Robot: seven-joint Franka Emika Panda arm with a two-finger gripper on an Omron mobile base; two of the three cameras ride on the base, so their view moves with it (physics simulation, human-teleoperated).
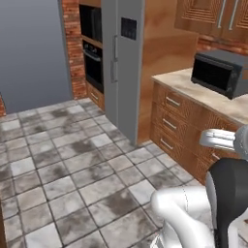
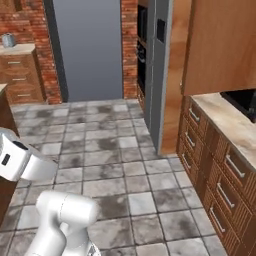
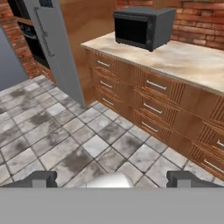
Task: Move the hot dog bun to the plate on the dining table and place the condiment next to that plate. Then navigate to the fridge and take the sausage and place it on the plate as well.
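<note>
The tall grey fridge (image 1: 123,58) stands with its doors shut between the oven column and the wooden counter; it is also in the right base view (image 2: 159,70) and at the upper left of the hand view (image 3: 52,43). My gripper (image 3: 113,180) is open with nothing between its dark fingertips (image 3: 40,179), held above the tiled floor and pointing toward the counter drawers. The hot dog bun, the plate, the dining table, the condiment and the sausage are out of view.
A marble counter (image 1: 218,99) over wooden drawers (image 3: 148,87) runs along the right and carries a black microwave (image 1: 218,72). A built-in black oven (image 1: 93,63) sits left of the fridge in a brick wall. Grey tiled floor (image 1: 68,164) spreads open to the left.
</note>
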